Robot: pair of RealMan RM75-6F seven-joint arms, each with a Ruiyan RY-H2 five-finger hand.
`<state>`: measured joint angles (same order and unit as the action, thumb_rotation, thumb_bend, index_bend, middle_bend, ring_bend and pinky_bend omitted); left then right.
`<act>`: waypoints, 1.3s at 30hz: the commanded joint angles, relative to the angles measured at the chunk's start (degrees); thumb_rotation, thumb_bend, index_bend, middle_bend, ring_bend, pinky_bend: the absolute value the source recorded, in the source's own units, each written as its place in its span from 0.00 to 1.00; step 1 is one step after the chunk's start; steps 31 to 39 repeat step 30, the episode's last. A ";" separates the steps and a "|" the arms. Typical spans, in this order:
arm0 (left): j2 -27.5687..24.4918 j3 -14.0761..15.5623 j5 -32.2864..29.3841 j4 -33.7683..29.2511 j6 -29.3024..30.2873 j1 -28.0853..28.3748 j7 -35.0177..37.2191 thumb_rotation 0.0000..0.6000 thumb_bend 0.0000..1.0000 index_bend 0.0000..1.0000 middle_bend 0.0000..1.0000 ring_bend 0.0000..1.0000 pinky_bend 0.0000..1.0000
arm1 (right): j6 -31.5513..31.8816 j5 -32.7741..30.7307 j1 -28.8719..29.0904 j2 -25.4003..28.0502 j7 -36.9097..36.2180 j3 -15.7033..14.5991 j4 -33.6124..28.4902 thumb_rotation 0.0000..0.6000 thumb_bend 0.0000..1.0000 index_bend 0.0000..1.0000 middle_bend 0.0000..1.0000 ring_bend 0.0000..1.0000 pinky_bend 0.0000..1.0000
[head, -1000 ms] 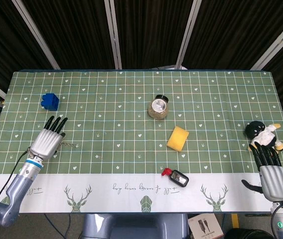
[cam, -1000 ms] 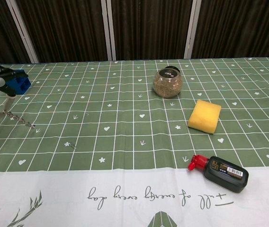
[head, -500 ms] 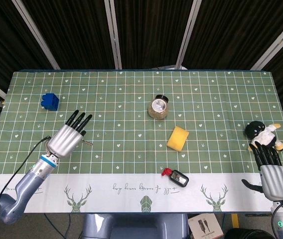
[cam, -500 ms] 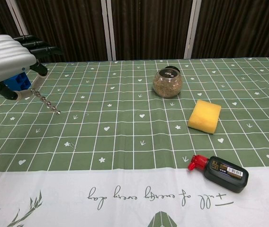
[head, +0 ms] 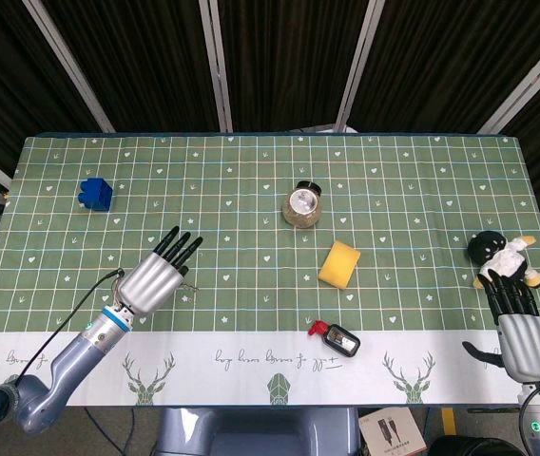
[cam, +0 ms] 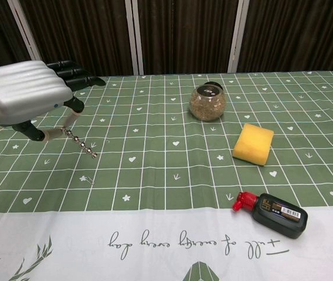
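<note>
The left hand [cam: 23,91], ribbed silver shell with black fingers, pinches one end of a thin metal bead chain [cam: 82,144] between thumb and a finger; the chain hangs slanting down from under the palm, its free end over the green checked tablecloth [head: 251,190]. The other fingers stretch forward, close together. Since a second ago this hand has carried the chain rightward, away from the blue toy block [head: 95,194], now well behind it to its left. Open cloth lies ahead and to its right before the round glass jar of grains [cam: 207,102], the yellow sponge [cam: 253,143] and the black red-capped bottle [cam: 274,212]. The right hand [head: 523,332] hovers flat near the table's right edge, fingers straight and empty, just below a plush penguin [head: 500,255].
</note>
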<state>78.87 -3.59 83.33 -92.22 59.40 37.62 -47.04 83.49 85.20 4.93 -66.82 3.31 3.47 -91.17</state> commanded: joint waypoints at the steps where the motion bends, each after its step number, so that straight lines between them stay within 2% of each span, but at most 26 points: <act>1: 0.74 0.43 -0.32 0.44 -0.36 0.13 -0.79 1.00 0.43 0.64 0.00 0.00 0.00 | -0.01 -0.12 -0.06 0.06 -0.16 0.01 0.09 1.00 0.04 0.04 0.00 0.00 0.00; 39: 1.02 2.29 -2.26 1.36 0.38 -0.82 -1.27 1.00 0.43 0.65 0.00 0.00 0.00 | -0.22 0.16 0.18 0.19 -0.21 0.01 -0.16 1.00 0.04 0.04 0.00 0.00 0.00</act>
